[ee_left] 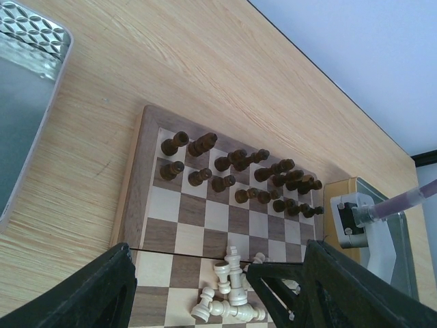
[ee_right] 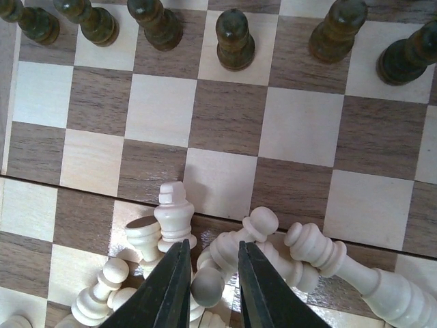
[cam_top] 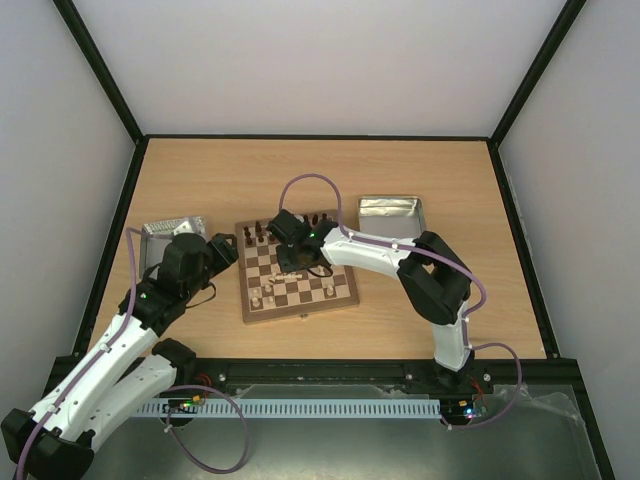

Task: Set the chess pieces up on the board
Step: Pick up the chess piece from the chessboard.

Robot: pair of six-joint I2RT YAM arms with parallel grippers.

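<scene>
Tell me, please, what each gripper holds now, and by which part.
The left gripper is open and holds nothing. The right gripper straddles the round head of a pale chess piece; a firm grip cannot be told.

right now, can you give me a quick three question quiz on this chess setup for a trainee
1. True or false: the dark chessmen stand upright on the board.
2. The pale chess pieces at mid-board are: A in neat rows, B a tumbled heap, C one upright stack.
3. Which pincer reaches into that heap?
Key: 1 true; 2 B; 3 the right pincer.
</scene>
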